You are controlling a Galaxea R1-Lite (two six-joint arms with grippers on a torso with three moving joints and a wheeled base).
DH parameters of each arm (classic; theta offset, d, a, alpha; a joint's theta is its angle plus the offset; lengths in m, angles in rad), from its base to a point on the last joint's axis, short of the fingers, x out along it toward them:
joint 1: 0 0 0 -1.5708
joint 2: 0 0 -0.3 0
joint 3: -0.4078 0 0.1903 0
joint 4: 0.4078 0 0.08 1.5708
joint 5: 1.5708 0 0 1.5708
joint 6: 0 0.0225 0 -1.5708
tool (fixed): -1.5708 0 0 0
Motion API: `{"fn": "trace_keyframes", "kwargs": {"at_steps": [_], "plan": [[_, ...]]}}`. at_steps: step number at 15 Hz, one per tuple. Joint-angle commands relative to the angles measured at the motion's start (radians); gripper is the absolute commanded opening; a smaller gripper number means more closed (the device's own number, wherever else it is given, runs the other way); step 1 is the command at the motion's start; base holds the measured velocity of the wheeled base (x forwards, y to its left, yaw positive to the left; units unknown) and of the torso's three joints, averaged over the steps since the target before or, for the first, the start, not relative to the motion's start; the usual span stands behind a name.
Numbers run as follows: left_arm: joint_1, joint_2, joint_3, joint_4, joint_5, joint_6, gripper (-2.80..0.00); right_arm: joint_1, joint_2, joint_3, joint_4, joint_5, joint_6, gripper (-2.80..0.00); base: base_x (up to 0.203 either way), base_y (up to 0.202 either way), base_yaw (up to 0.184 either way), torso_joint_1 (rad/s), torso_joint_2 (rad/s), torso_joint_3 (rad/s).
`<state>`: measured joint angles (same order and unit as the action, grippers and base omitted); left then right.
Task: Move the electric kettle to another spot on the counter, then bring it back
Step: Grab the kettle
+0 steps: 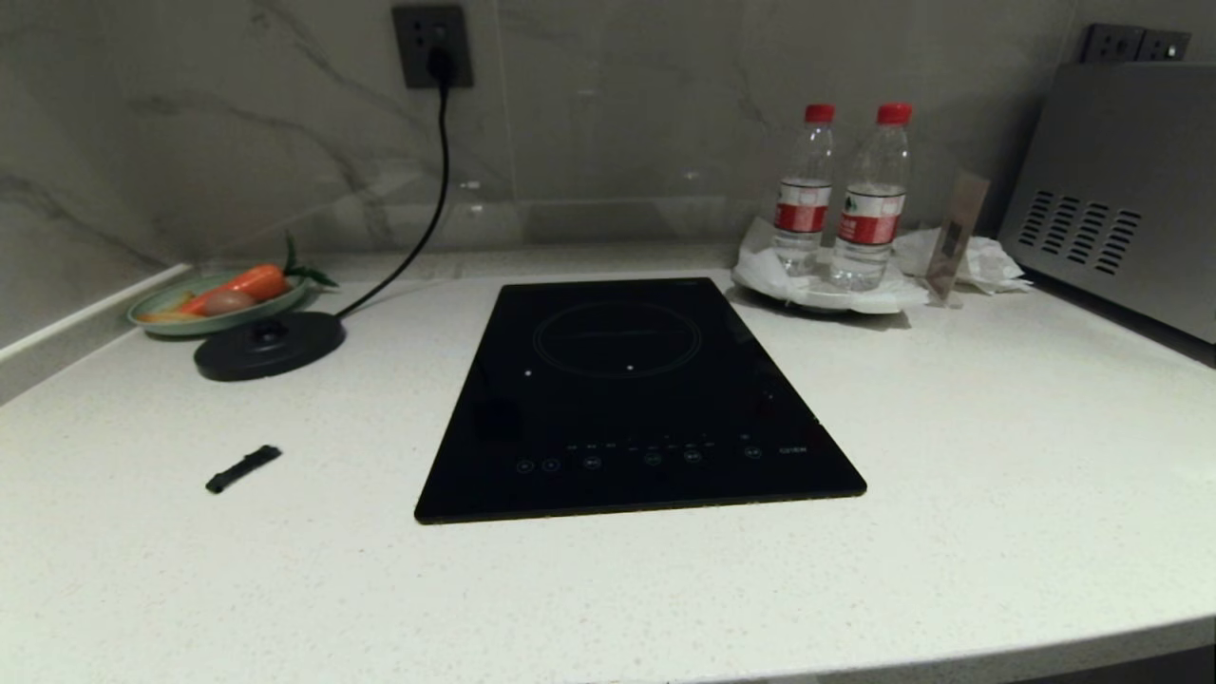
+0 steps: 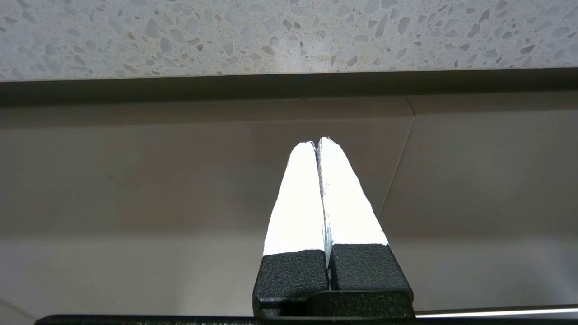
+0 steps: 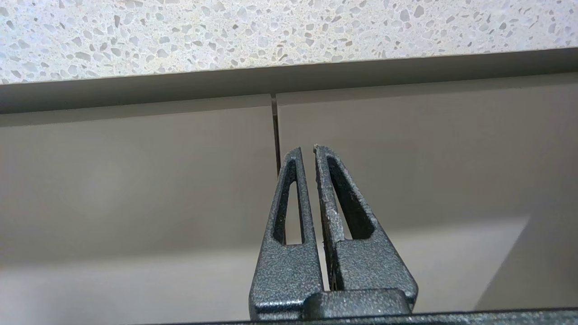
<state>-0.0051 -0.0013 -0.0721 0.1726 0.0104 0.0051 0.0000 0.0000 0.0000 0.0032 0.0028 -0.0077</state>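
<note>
- Closest to me is the bare front stretch of the white speckled surface (image 1: 608, 608); neither of my arms shows above it in the head view.
- My left tool (image 2: 317, 143) is held level, higher than the surface and short of its front edge, the cupboard fronts (image 2: 180, 180) in its view, its two bright fingers (image 2: 298, 198) pressed together and holding nothing.
- My right tool (image 3: 308, 148) is held the same way with the cupboard doors in its view, fingers brought nearly together with only a sliver between the tips, also empty.
- Going left to right across the surface: a green dish with a carrot (image 1: 220, 296) at the far left, the round black power base (image 1: 270, 346) just in front of it with its cord running up to the wall socket (image 1: 433, 46), and a small black strip (image 1: 243, 468) lying nearer me.
- Then the black glass hob (image 1: 632, 399) in the middle, two water bottles (image 1: 836, 195) on a white plate behind it, and a grey appliance (image 1: 1121, 190) at the far right.
- I cannot find the kettle anywhere in these views: the power base stands bare.
- So I judge that nothing of the job shows as done; locating the kettle, shifting it and returning it all remain.
</note>
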Motion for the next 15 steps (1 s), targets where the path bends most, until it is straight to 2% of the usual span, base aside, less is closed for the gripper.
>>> {"fn": "trace_keyframes", "kwargs": {"at_steps": [1,15], "plan": [[-0.001,0.001,-0.001,0.001,0.0,-0.001,-2.8,0.0,0.001,0.0,0.0,0.0,0.0,-2.8,0.0,0.0,0.0,0.0,0.0,0.0],[-0.001,0.001,0.0,0.001,0.0,-0.004,-2.8,-0.002,0.002,0.0,0.0,-0.001,0.005,-2.8,0.0,0.0,0.0,0.0,0.0,0.0]]}}
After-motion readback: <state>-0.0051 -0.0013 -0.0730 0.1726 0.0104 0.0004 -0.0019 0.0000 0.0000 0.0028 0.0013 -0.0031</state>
